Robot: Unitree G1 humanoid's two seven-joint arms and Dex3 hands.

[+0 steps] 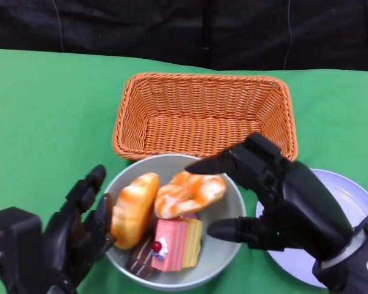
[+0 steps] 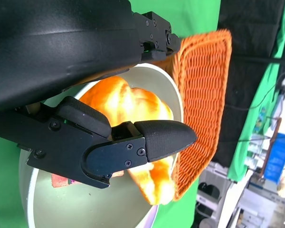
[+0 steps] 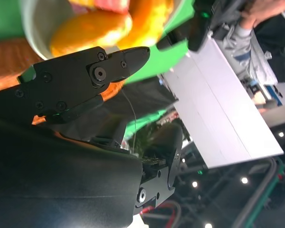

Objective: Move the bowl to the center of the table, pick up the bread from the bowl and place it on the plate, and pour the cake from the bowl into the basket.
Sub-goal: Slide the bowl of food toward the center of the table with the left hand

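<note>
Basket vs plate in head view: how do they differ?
The basket is orange woven wicker, rectangular and deep-walled; the plate is pale, smooth, round and flat. The basket shows almost whole; the plate is partly hidden by the right hand. Both hold nothing and sit on the green table.

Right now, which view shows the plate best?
Head view: the plate lies on the green table to the right of the bowl, partly behind the right hand. Neither wrist view shows it clearly.

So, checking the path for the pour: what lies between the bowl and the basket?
Nothing: in the head view the bowl rim sits right against the basket near wall, no gap visible.
</note>
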